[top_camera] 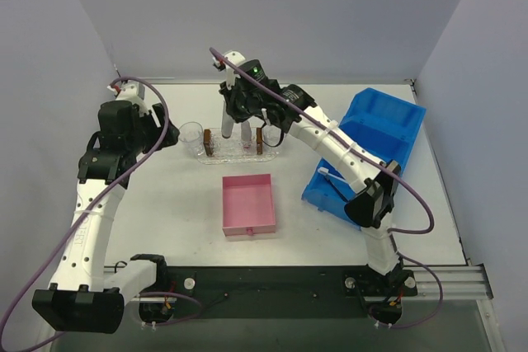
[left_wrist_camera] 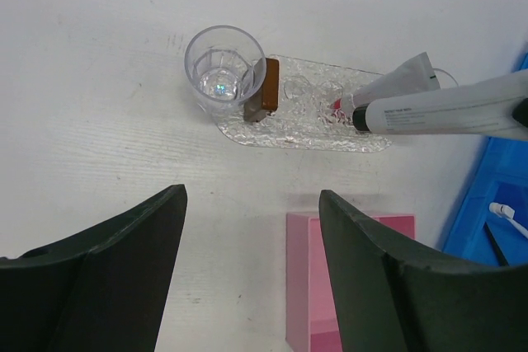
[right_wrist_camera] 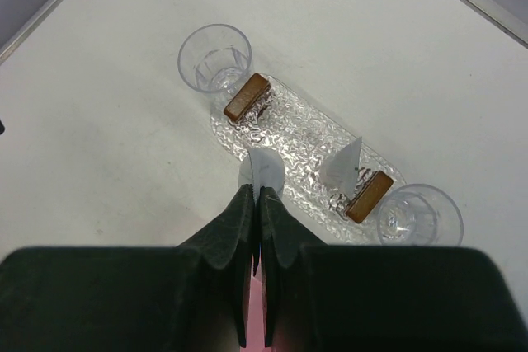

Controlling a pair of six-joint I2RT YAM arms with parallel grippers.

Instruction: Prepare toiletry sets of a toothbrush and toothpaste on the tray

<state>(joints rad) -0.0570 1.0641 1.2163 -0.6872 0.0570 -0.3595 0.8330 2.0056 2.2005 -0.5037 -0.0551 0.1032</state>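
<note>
We see the right end effector [right_wrist_camera: 257, 194] pressed together on the crimped top of a toothpaste tube [right_wrist_camera: 264, 169], holding it upright over the middle of the tray [right_wrist_camera: 301, 142] — the cap hangs in the air above the tray. A second tube [right_wrist_camera: 342, 164] stands on the tray just beside its right brown block [right_wrist_camera: 369, 197]. The left end effector [left_wrist_camera: 252, 197] hovers left of the tray, fingers spread wide, gripping nothing. A clear cup [right_wrist_camera: 214, 59] stands at each end.

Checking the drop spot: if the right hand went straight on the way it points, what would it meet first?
Probably the tray, between its two brown blocks; the toothpaste tube pinched in the right hand would touch it first. The gap is hard to judge.
</note>
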